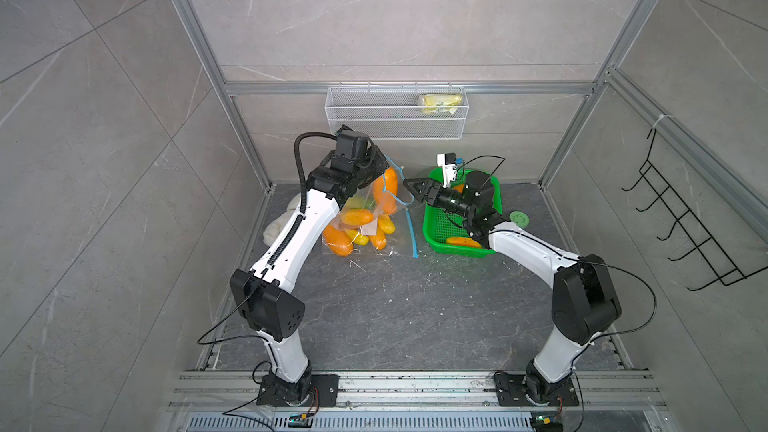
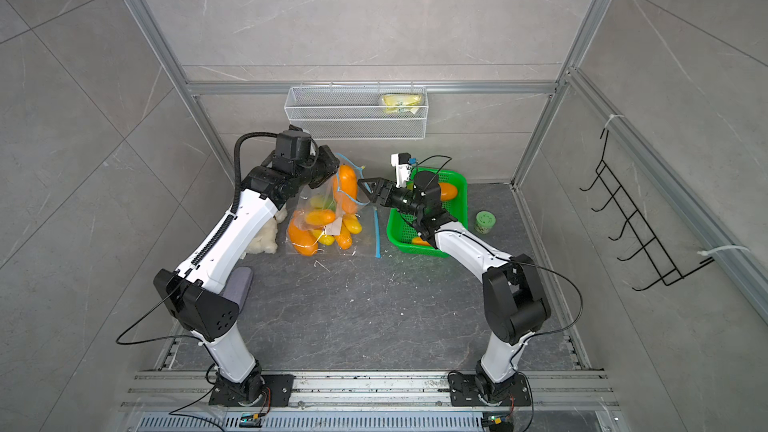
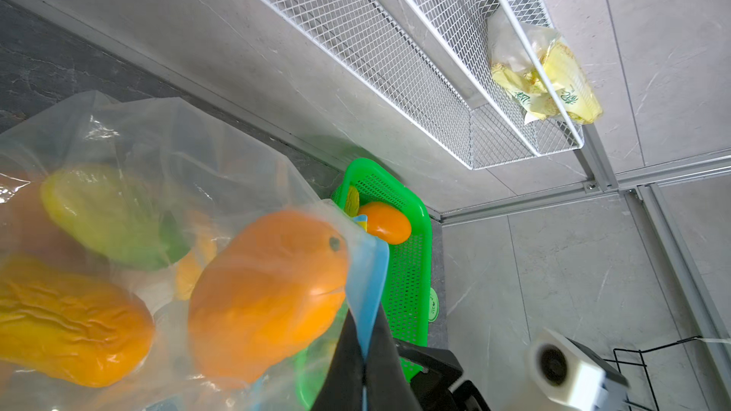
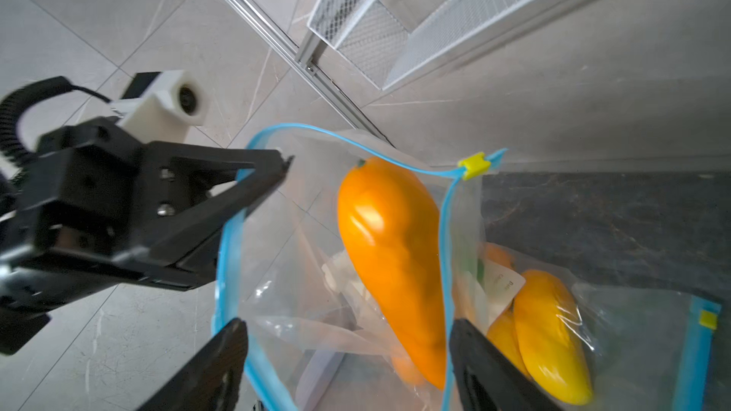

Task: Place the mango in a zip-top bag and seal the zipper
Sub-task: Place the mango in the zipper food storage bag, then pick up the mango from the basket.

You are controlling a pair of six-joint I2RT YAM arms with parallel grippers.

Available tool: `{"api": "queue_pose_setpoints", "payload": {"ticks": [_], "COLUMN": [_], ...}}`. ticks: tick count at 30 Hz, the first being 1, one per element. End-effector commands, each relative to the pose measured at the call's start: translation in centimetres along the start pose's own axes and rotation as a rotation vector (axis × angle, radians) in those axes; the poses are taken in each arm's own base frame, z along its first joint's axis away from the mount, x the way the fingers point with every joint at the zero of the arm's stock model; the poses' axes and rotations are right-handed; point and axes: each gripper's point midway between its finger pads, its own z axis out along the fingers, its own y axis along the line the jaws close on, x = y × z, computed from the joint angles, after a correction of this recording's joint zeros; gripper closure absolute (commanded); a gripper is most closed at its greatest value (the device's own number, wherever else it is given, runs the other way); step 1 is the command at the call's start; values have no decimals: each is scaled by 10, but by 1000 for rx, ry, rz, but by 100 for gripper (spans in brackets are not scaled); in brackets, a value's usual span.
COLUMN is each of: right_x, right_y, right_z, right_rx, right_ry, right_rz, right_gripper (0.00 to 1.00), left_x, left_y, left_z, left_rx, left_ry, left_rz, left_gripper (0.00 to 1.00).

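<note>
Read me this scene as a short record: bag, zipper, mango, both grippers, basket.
bag: clear zip-top bag, mouth lifted and open
zipper: blue zipper, unsealed; yellow slider at one end
mango: orange mango, inside the bag's mouth
left gripper: left gripper, shut on the bag's rim
right gripper: right gripper, open at the bag's mouth, holding nothing
basket: green basket, beside the bag, more mangoes in it
</note>
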Motion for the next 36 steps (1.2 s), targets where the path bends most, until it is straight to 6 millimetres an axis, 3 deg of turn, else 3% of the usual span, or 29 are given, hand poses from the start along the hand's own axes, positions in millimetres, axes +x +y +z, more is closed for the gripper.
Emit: {"api": "queue_pose_setpoints", "payload": {"ticks": [1,4,7,12,16,20,22,25,27,28,30,31,32,34,36], "right_x": [12,12,14,20,6,-25,-37,-36,-30,-28,-36,-46,-54,-64,-62], "right_y": [-22,-32,-25,-13,-7,16,19,6,3,5,21,27,25,1,-37], "right_z": [2,-4,5,21,15,-4,-16,-23,-21,-22,-30,-42,-53,-69,-78], "right_rx": [102,189,146,125,175,227,274,338,309,261,102,26,-9,22,148], "right_ry": [48,49,84,167,154,86,42,38,67,71,12,-53,-103,-158,-161], "right_rz": [21,-5,10,8,-31,-115,-155,-186,-185,-164,-123,-85,-53,21,73], "right_gripper": [18,17,22,54,84,90,89,82,64,60,46,34,29,18,17], "left_x": [-22,-24,-26,-31,-33,-33,-30,-17,-6,0,16,22,26,29,28], "left_y": [-26,-28,-32,-35,-32,-20,-11,1,7,10,16,21,25,30,28], "left_z": [-26,-29,-31,-34,-39,-45,-45,-38,-28,-22,-7,0,4,8,9], "left_rx": [85,87,106,108,96,68,53,48,49,51,62,54,38,27,33], "left_ry": [-62,-71,-74,-90,-100,-119,-124,-97,-60,-38,19,44,56,62,61], "left_rz": [2,5,9,17,36,66,67,69,69,65,47,44,43,42,42], "left_gripper": [100,100,100,100,100,100,100,100,100,100,100,100,100,100,100]}}
